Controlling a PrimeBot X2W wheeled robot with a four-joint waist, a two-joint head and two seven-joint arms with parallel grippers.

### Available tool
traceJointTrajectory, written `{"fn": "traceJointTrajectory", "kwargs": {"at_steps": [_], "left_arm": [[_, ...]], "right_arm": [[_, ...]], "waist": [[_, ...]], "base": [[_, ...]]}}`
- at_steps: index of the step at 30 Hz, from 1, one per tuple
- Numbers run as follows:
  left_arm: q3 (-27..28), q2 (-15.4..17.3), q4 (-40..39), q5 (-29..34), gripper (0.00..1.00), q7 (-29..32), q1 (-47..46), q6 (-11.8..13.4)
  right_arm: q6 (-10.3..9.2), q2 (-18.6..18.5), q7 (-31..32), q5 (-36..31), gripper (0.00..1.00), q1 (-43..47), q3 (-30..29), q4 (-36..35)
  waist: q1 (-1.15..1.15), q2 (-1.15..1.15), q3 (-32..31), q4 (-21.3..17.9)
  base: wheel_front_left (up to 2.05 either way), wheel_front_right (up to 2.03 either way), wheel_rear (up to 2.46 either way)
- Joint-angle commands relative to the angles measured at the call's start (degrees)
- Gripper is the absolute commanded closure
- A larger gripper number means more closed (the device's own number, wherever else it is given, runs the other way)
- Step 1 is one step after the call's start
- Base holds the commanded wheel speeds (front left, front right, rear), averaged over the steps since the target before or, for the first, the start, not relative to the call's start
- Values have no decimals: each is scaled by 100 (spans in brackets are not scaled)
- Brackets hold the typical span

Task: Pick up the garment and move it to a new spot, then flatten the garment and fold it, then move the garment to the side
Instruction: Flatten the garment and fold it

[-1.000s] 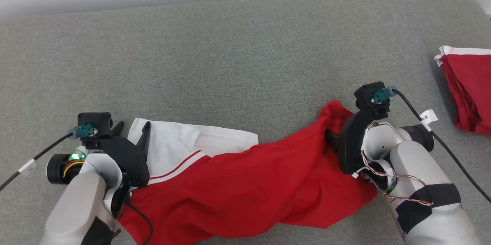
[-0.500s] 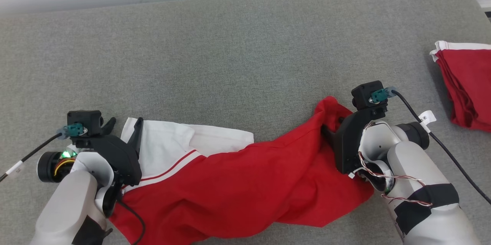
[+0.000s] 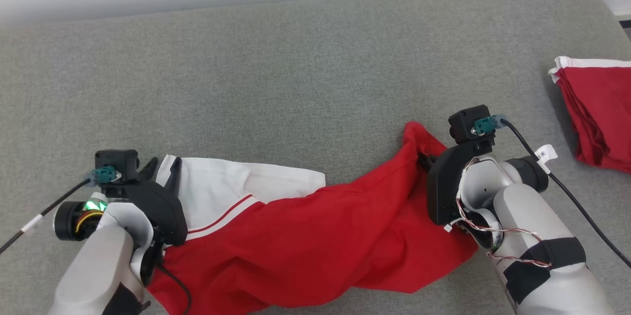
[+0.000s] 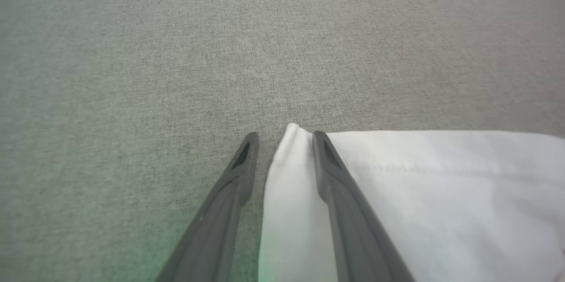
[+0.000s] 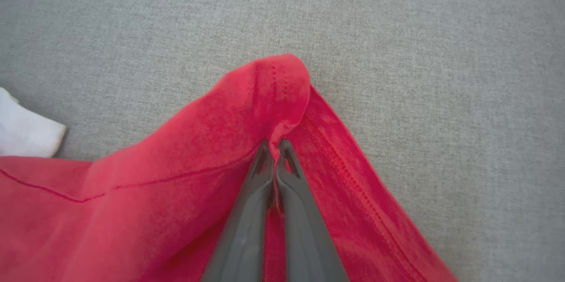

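The garment (image 3: 305, 246) is red with a white part (image 3: 222, 192) and lies rumpled across the near side of the grey padded surface (image 3: 296, 83). My left gripper (image 3: 162, 166) stands at the white part's left corner. In the left wrist view its jaws (image 4: 284, 141) are a little apart, astride a raised fold of the white edge (image 4: 287, 171). My right gripper (image 3: 422, 159) is at the garment's far right corner. The right wrist view shows it (image 5: 276, 144) shut on a pinched ridge of red cloth (image 5: 273, 92).
A second red garment with a white band (image 3: 599, 113) lies at the surface's right edge. The surface's rounded back edge (image 3: 315, 2) meets a pale wall. Bare grey cloth stretches behind the garment.
My right gripper has shut on the red corner. The left gripper's fingers have drawn closer together around the white edge. The head view has shifted slightly.
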Motion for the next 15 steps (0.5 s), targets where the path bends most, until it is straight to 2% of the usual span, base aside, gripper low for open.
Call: {"fn": "traceJointTrajectory", "kwargs": {"at_steps": [1,2,3,4,5,7,15], "left_arm": [[-72,-76,80,54,41,-3,113,9],[-90,-93,110,62,42,-9,100,32],[-110,-112,136,78,51,-7,81,49],[-130,-130,162,85,56,1,64,55],[-144,-141,190,85,66,8,44,63],[-168,-144,243,96,99,23,10,94],[-18,-35,205,-61,100,-259,-110,120]], "right_arm": [[-15,-44,-33,-25,100,110,7,-20],[-15,-58,-29,-29,100,139,10,-22],[-15,-72,-24,-30,100,158,7,-30],[-15,-82,-13,-34,100,186,5,-38],[-15,-86,2,-36,100,214,2,-49],[-15,-94,18,-42,100,254,-3,-76],[-15,-132,-57,-101,100,326,-74,-235]], "waist": [[0,0,-67,-29],[0,0,-95,-37],[0,0,-117,-42],[0,0,-144,-49],[0,0,-165,-57],[0,0,-203,-74],[0,0,-310,-75]], "base": [[0,0,0],[0,0,0],[0,0,0],[0,0,0],[0,0,0],[0,0,0],[0,0,0]]}}
